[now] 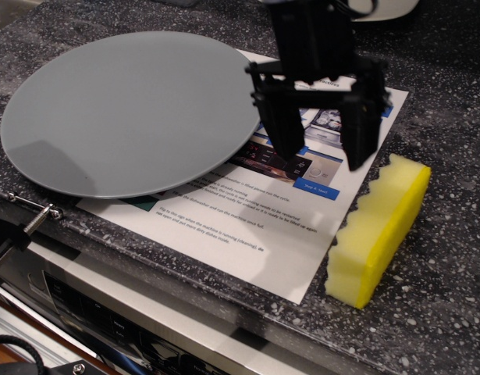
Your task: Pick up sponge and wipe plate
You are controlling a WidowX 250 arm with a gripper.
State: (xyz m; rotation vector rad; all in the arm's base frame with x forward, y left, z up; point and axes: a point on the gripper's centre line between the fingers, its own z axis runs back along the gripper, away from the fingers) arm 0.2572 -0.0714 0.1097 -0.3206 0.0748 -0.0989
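I see my black end effector (321,152) spread wide, holding nothing, above the glossy printed sheet (247,226). Beside it lies the foam sponge (378,230), wavy-edged; the smooth round plate (126,109) rests on the speckled desk (450,125).

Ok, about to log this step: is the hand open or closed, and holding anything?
Hand: open, holding nothing; above the paper, beside the sponge.

sponge (378,231): bright yellow foam block, one long edge wavy, lying flat on the counter (450,117) at right, angled, its wavy edge just beside a printed sheet (263,226)
plate (126,111): large, round, flat, matte grey-blue, bare; lies at left, its right part resting over the sheet; well apart from the sponge
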